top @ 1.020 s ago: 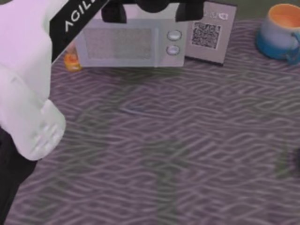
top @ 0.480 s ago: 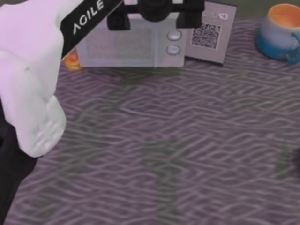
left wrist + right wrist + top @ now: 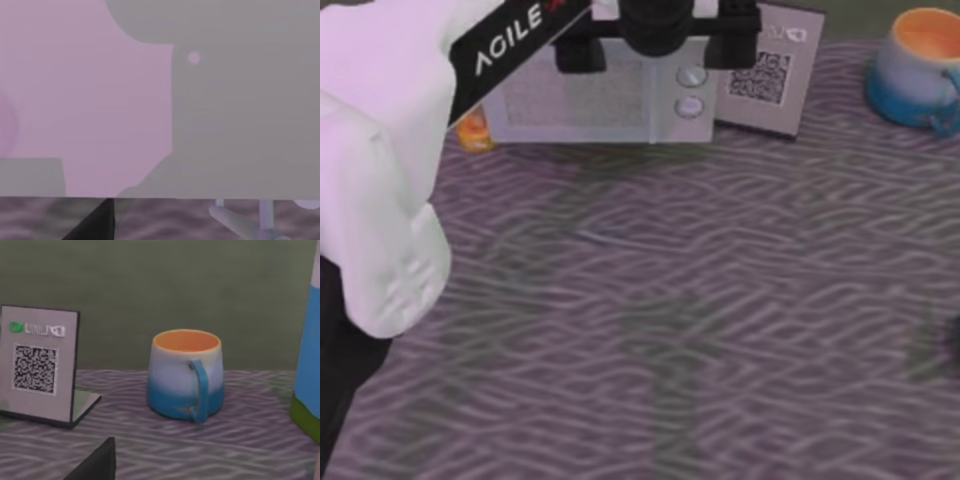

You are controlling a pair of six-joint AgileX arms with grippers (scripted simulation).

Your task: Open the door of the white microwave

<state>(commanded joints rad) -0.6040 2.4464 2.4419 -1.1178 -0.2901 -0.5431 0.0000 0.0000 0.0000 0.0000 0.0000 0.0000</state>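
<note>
Top view: my left pincer (image 3: 655, 45) hangs over the white microwave (image 3: 610, 95) at 12 o'clock on the tabletop (image 3: 720, 300); I cannot tell its grip state. The door (image 3: 570, 100) sits flush. Right wrist view: QR placard (image 3: 37, 365), mug (image 3: 185, 375).

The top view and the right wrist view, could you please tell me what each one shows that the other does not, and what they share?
Only the top view shows the white microwave, its door shut, and the left gripper over its top. Only the right wrist view shows a blue and green object beside the mug, and the green wall behind. Both show the QR-code placard, the blue mug and the patterned tablecloth.
</note>
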